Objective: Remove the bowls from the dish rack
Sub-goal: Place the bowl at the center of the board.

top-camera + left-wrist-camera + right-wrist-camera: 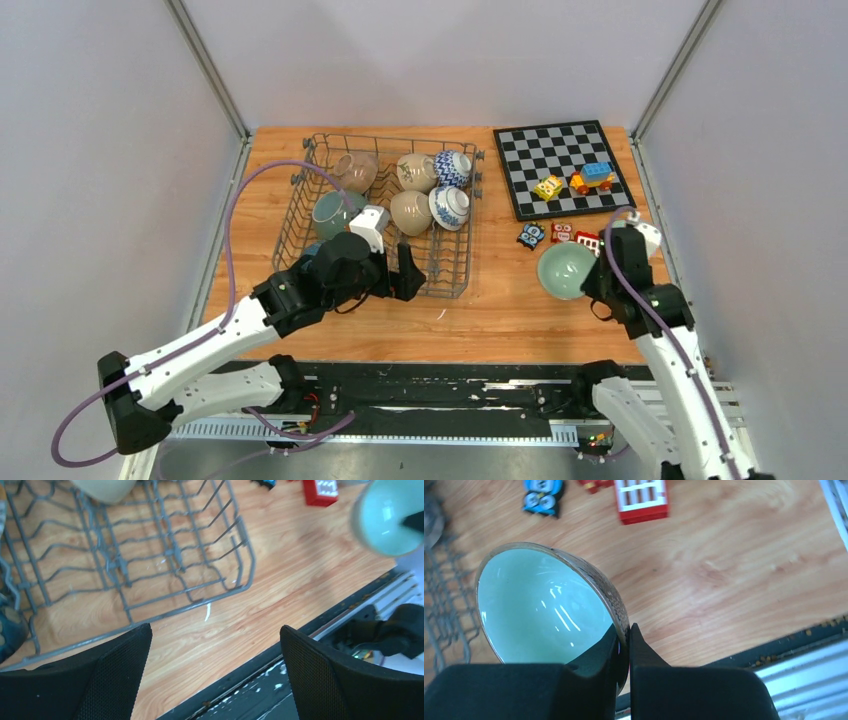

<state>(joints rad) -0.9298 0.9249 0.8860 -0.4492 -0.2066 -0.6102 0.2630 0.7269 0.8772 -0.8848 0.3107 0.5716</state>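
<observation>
celadon-green bowl sits tilted in the right end effector, whose jaws are clamped on a thin bit of its rim, well to the right of the dish rack. whether its foot touches the desk i cannot tell. the glazed edge looks slippery, and with so small a bite the bowl could swing, slide out and crack on the wood, or come down on the red brick lying near it. the left end effector stands wide and empty over the rack's near right corner. several more bowls lie packed close among the tines, so its spread fingers could knock a neighbour or snag a wire when reaching in.
</observation>
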